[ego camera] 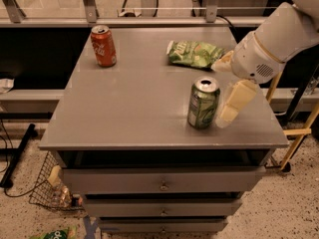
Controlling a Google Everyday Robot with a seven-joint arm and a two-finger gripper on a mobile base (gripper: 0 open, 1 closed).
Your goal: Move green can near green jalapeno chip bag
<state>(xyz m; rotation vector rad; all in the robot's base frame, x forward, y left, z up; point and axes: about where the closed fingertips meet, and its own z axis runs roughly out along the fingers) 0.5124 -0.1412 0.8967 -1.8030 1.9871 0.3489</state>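
Note:
The green can stands upright on the grey table, near its front right. The green jalapeno chip bag lies flat at the back right, about a can's height behind the can. My gripper is open and empty, just right of the can. One cream finger sits close beside the can's right side. The other finger is further back, near the right end of the bag. The can is not between the fingers.
A red cola can stands at the table's back left. Drawers sit under the tabletop. A wire basket is on the floor at the lower left. A railing runs behind the table.

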